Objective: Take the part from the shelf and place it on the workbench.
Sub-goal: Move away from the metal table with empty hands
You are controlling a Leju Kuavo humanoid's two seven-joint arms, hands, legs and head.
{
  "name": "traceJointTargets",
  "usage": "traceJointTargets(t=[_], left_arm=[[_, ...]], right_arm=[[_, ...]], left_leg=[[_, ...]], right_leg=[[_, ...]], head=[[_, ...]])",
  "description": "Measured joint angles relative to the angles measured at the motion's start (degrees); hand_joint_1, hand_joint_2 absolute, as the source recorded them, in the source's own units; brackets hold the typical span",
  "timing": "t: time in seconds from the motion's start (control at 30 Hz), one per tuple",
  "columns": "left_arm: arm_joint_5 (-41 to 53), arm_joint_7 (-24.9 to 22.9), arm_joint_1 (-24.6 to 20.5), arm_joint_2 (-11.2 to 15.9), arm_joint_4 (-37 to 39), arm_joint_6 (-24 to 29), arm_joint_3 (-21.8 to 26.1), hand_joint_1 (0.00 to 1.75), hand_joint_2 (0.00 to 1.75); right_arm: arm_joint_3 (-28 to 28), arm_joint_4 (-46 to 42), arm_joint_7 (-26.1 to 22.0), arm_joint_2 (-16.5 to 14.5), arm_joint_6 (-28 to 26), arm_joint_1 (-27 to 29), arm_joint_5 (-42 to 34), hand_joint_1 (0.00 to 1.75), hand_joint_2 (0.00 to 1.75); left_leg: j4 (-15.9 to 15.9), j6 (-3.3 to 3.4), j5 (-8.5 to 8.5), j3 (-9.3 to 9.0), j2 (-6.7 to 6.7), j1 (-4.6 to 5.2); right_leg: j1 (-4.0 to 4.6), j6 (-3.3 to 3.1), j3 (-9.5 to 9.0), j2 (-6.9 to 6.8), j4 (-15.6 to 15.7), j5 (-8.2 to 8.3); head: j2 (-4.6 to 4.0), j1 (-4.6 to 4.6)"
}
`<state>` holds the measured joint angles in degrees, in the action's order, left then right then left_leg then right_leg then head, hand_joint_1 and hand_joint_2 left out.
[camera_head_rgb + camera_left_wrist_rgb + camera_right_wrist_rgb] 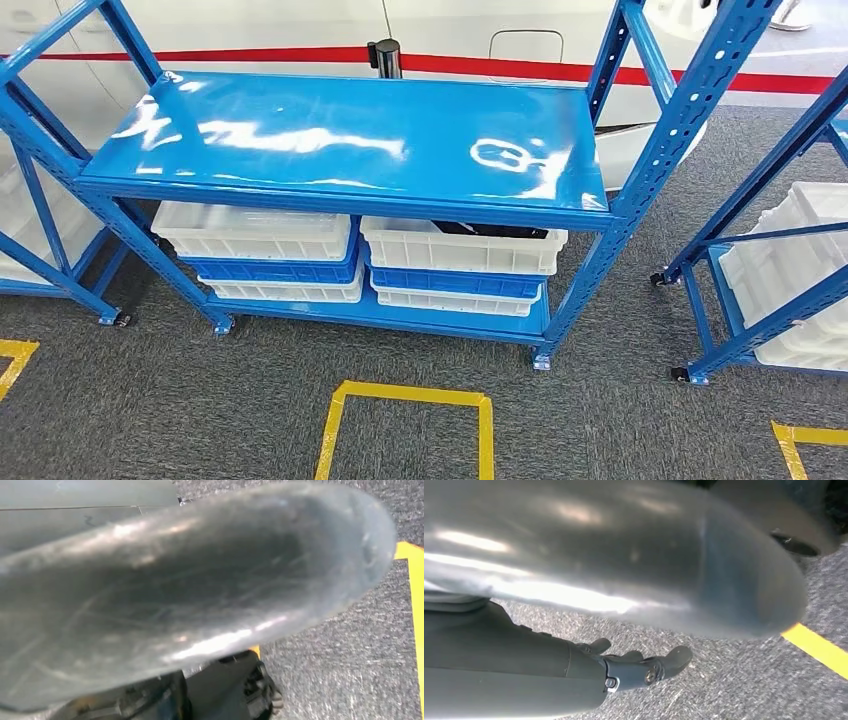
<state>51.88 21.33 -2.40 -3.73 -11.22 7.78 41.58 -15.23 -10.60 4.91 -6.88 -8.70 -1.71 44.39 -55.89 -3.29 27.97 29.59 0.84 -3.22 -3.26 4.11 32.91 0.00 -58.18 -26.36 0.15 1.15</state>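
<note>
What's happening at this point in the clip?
Nothing is being handled yet. The robot faces a blue shelf whose top is bare; stacked white and blue bins sit on the lower level, with something dark in the upper right one. The right hand hangs over the carpet holding nothing.

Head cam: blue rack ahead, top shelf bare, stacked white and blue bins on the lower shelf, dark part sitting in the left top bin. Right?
One thing is off: the dark part sits in the right top bin, not the left one, as the head view shows. The rest holds: the blue rack is ahead, its top shelf is bare, and white and blue bins are stacked on the lower shelf.
</note>
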Motion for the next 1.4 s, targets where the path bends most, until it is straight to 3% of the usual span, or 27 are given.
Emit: traceJointTargets(t=[0.07,0.1,0.2,0.23,0.27,0.3,0.37,0.4,0.47,0.57,0.6,0.63,0.73,0.77,0.8,0.87,0.9,0.97,1.03,1.1,1.17,1.23,1.27,1.3,1.33,1.37,1.4], left_arm=[[-0.2,0.0,-0.1,-0.1,0.0,0.0,0.1,0.00,0.00],[-0.2,0.0,-0.1,-0.2,0.0,0.0,0.1,0.00,0.00],[-0.3,0.0,0.0,-0.2,0.0,-0.1,0.4,0.00,0.00],[-0.3,0.0,0.0,-0.2,0.0,-0.1,0.6,0.00,0.00],[-0.3,0.0,0.1,-0.2,0.0,-0.1,0.7,0.00,0.00],[-0.3,0.0,0.2,-0.2,0.0,-0.1,0.7,0.00,0.00],[-0.3,0.0,0.2,-0.2,0.0,-0.1,0.8,0.00,0.00],[-0.3,0.0,0.2,-0.1,0.0,-0.1,0.9,0.00,0.00],[-0.3,0.0,0.1,-0.1,0.0,-0.1,0.9,0.00,0.00],[-0.3,0.1,0.1,-0.3,0.0,-0.1,0.9,0.00,0.00],[-0.3,0.1,0.1,-0.4,0.0,-0.1,0.9,0.00,0.00],[-0.3,0.1,0.0,-0.5,0.0,-0.1,0.9,0.00,0.00],[-0.4,0.1,0.0,-0.5,0.0,-0.1,1.0,0.00,0.00],[-0.4,0.1,0.0,-0.6,0.0,-0.1,1.0,0.00,0.00],[-0.4,0.1,0.0,-0.6,0.0,-0.1,1.0,0.00,0.00],[-0.4,0.1,0.1,-0.7,0.0,-0.1,1.0,0.00,0.00],[-0.4,0.1,0.1,-0.8,0.0,-0.1,1.0,0.00,0.00],[-0.4,0.1,0.0,-0.9,0.1,-0.1,1.0,0.00,0.00],[-0.4,0.2,0.0,-0.9,0.1,-0.1,1.1,0.00,0.00],[-0.4,0.2,0.0,-0.9,0.1,-0.1,1.1,0.00,0.00],[-0.4,0.3,0.0,-0.9,0.0,-0.1,1.2,0.00,0.00],[-0.4,0.4,-0.1,-0.9,0.0,-0.1,1.4,0.00,0.00],[-0.4,0.4,0.0,-0.9,0.0,-0.1,1.5,0.00,0.00],[-0.4,0.4,0.0,-0.9,0.0,-0.1,1.6,0.00,0.00],[-0.4,0.4,0.1,-0.9,0.0,-0.1,1.7,0.00,0.00],[-0.4,0.4,0.1,-0.9,0.0,-0.1,1.8,0.00,0.00],[-0.4,0.4,0.1,-0.9,0.1,-0.1,1.9,0.00,0.00]], right_arm=[[0.0,0.0,0.0,0.1,0.0,0.1,0.1,0.00,0.00],[0.0,0.0,0.0,0.1,0.0,0.1,0.1,0.00,0.00],[0.0,0.0,0.0,0.0,0.0,0.2,0.3,0.00,0.00],[0.0,0.0,0.0,0.0,0.0,0.2,0.3,0.00,0.00],[0.0,0.0,0.0,0.0,0.0,0.3,0.4,0.00,0.00],[0.0,0.0,0.0,0.0,0.0,0.3,0.4,0.00,0.00],[0.0,0.0,0.0,-0.1,0.0,0.3,0.4,0.00,0.00],[0.0,0.0,0.0,-0.2,0.0,0.3,0.4,0.00,0.00],[0.0,0.0,0.0,-0.4,0.0,0.3,0.4,0.00,0.00],[0.0,0.0,0.2,-0.2,0.0,0.3,0.4,0.00,0.00],[0.0,0.0,0.3,-0.2,0.0,0.3,0.4,0.00,0.00],[0.0,0.0,0.3,-0.2,0.0,0.2,0.4,0.00,0.00],[0.0,0.0,0.4,0.0,0.0,0.0,0.4,0.00,0.00],[0.0,0.0,0.4,0.1,0.0,0.1,0.4,0.00,0.00],[0.0,0.0,0.4,0.1,0.0,0.2,0.4,0.00,0.00],[0.0,0.0,0.4,0.2,0.0,0.5,0.4,0.00,0.00],[0.0,0.1,0.4,0.3,0.0,0.5,0.5,0.00,0.00],[0.0,0.1,0.4,0.3,0.0,0.4,0.5,0.00,0.00],[0.0,0.1,0.4,0.3,-0.1,0.3,0.6,0.00,0.00],[0.0,0.1,0.4,0.3,-0.1,0.4,0.7,0.00,0.00],[0.0,0.1,0.4,0.3,-0.1,0.3,0.7,0.00,0.00],[0.0,0.1,0.3,0.3,-0.1,0.3,0.8,0.00,0.00],[-0.1,0.1,0.3,0.3,-0.1,0.3,0.8,0.00,0.00],[-0.1,0.1,0.3,0.3,-0.2,0.3,0.9,0.00,0.00],[-0.1,0.1,0.3,0.3,-0.2,0.4,0.9,0.00,0.00],[-0.1,0.1,0.3,0.3,-0.2,0.4,0.9,0.00,0.00],[-0.1,0.1,0.3,0.2,-0.2,0.4,0.9,0.00,0.00]], left_leg=[[-0.9,-0.01,0.74,-0.01,-0.05,-0.35],[-3.1,0.15,1.88,0.96,-0.09,-0.36],[-15.5,1.10,6.68,7.83,-0.29,0.49],[-18.5,1.54,7.11,9.90,-0.36,0.83],[-19.4,2.13,6.37,11.04,-0.41,1.18],[-18.0,2.87,4.51,11.02,-0.46,1.57],[-10.8,4.65,-0.37,8.62,-0.79,2.58],[-7.4,5.25,-1.84,7.31,-0.78,3.06],[-4.3,5.71,-2.37,5.97,-0.66,3.78],[-3.1,5.80,-2.07,4.84,-0.65,3.71],[-2.8,5.86,-2.04,4.29,-0.71,3.53],[-2.6,5.89,-1.97,3.82,-0.75,3.35],[-2.5,5.92,-1.14,3.30,-0.80,3.32],[-2.5,5.89,-0.78,2.94,-0.86,3.32],[-2.5,5.83,-0.36,2.41,-0.92,3.31],[-2.5,5.56,0.56,1.27,-1.01,3.27],[-2.5,5.33,1.02,0.69,-1.02,3.33],[-2.5,4.77,1.68,0.32,-0.96,3.51],[-2.6,4.22,2.02,-0.14,-0.87,3.62],[-4.1,3.62,2.80,-0.04,-0.89,3.55],[-9.2,3.00,4.83,2.59,-0.93,3.31],[-16.2,2.56,7.09,7.07,-0.94,3.03],[-18.1,2.45,7.21,8.85,-0.94,2.93],[-18.1,2.42,6.18,9.69,-0.93,2.86],[-15.9,2.49,4.00,9.48,-0.93,2.80],[-12.2,2.64,1.07,8.47,-0.92,2.75],[-9.0,2.75,-0.63,7.43,-0.94,2.81]], right_leg=[[0.22,-1.28,-0.27,0.22,-0.2,-0.35],[0.36,-1.74,-0.56,0.31,-0.2,-0.52],[1.27,-2.85,-1.36,0.40,-0.2,-1.20],[1.67,-3.22,-1.72,0.46,-0.2,-1.48],[2.05,-3.54,-2.16,0.57,-0.2,-1.79],[2.38,-3.77,-2.68,0.73,-0.2,-2.13],[2.80,-3.91,-3.66,1.06,-0.2,-2.91],[3.03,-3.79,-3.96,1.21,-0.1,-3.34],[3.21,-3.26,-4.48,1.34,0.0,-3.88],[3.17,-2.15,-5.49,1.05,-0.4,-4.20],[3.16,-1.93,-4.89,0.90,-1.5,-4.71],[3.12,-1.89,-3.51,0.78,-3.8,-5.62],[3.02,-1.98,3.46,0.66,-14.1,-8.72],[3.01,-1.68,5.02,0.65,-15.4,-8.80],[3.00,-1.09,5.56,0.62,-14.7,-7.78],[3.01,0.15,4.04,0.37,-7.9,-3.13],[3.08,0.14,3.11,0.08,-4.3,-1.33],[3.39,-1.32,2.04,-0.45,-0.7,0.15],[3.40,-3.04,1.55,-0.48,-0.4,0.12],[3.00,-3.86,0.48,-0.31,-0.2,0.18],[2.80,-4.53,-0.62,-0.19,0.0,-0.26],[2.83,-4.91,-1.30,-0.02,0.0,-0.84],[2.83,-4.94,-1.73,0.12,0.0,-1.18],[2.82,-4.87,-2.26,0.26,0.0,-1.55],[2.79,-4.73,-2.90,0.40,0.0,-1.95],[2.76,-4.56,-3.55,0.51,0.0,-2.40],[2.78,-4.34,-4.16,0.59,0.0,-2.79]], head=[[0.00,0.22],[0.00,0.30],[0.00,0.44],[0.00,0.44],[0.00,0.42],[0.00,0.41],[0.00,0.37],[0.00,0.38],[0.00,0.42],[0.00,0.45],[0.00,0.37],[0.00,0.26],[0.00,0.11],[0.00,0.13],[0.00,0.11],[0.00,0.07],[0.00,0.08],[0.00,0.17],[0.00,0.26],[0.00,0.27],[0.00,0.31],[0.00,0.34],[0.00,0.33],[0.00,0.36],[0.00,0.34],[0.00,0.35],[0.00,0.34]])
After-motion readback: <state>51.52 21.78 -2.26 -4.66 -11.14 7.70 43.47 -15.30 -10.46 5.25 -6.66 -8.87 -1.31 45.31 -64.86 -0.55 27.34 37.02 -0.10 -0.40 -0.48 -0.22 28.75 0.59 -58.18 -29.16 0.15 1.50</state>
